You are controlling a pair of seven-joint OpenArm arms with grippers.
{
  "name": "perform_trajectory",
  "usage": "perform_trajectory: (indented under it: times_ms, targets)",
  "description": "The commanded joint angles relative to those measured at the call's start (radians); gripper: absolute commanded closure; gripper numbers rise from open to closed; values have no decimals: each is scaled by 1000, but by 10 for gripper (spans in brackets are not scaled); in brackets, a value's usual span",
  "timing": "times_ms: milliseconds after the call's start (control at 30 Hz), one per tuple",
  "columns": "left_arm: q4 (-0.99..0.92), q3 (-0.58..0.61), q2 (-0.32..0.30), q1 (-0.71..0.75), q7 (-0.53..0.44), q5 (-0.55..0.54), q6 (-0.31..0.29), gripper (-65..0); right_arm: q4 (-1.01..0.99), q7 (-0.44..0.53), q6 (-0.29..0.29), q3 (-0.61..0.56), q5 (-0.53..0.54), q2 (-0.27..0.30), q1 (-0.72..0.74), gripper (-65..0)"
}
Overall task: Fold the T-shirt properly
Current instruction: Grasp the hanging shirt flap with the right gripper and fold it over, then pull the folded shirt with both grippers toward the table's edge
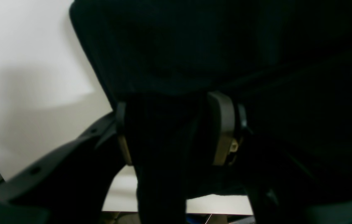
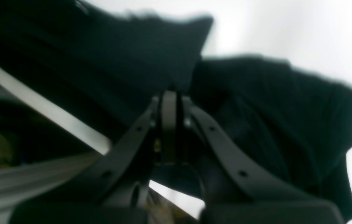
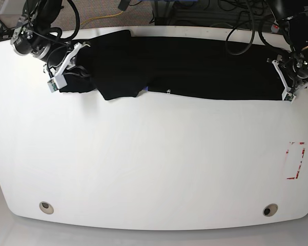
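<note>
The black T-shirt (image 3: 194, 72) lies stretched in a long band along the far edge of the white table (image 3: 143, 164), with one flap (image 3: 118, 77) doubled over near its left end. At the shirt's right end, my left gripper (image 3: 288, 77) holds a thick bunch of the cloth; the left wrist view shows the T-shirt (image 1: 225, 46) filling the gap between the fingers of the left gripper (image 1: 172, 130). My right gripper (image 3: 61, 69) is at the shirt's left end. In the right wrist view, the right gripper (image 2: 170, 93) has its fingers pressed together on an edge of the T-shirt (image 2: 256, 109).
A red rectangle (image 3: 296, 160) is marked on the table near its right edge. Two round holes (image 3: 46, 207) (image 3: 269, 210) sit near the front corners. Cables (image 3: 241, 31) hang behind the far edge.
</note>
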Motion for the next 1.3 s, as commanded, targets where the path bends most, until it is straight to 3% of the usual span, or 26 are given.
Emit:
perform_trajectory:
  times_ms: [0,300,500,567,667,767,867,967,1100,1267]
  targets:
    - [11,-7,-20,-5,8,23,2,-293,38,16,1,56,160,24,-49,0]
    - [12,-7,-14,-6,8,23,2,-293,30,20,-1,52,178,16,-132,0]
    - [12,-8,-14,-6,8,23,2,-293,30,22,-3,57,-67,-10,-128,0]
    - [12,-10,-14,-6,8,23,2,-293,30,23,-3,57,-170,-16,-128,-55]
    - [18,-11,-14,-6,8,23,2,-293,30,60,1,59,-282,-19,-134,-192]
    - [14,-11,-14,-6,8,21,2,-293,30,95,1,60,-297,-21,-138,-295]
    - [18,-11,-14,-8,8,21,2,-293,36,95,1,60,-288,-21,-143,-335]
    - [20,-11,-14,-8,8,20,2,-293,36,97,1,98,-162,-21,-148,-335]
    - [23,-11,-12,-11,8,14,2,-293,30,95,1,102,95,-16,-151,-335]
    - [139,-31,17,-38,11,-29,2,-292,30,95,1,19,169,-18,-121,-335]
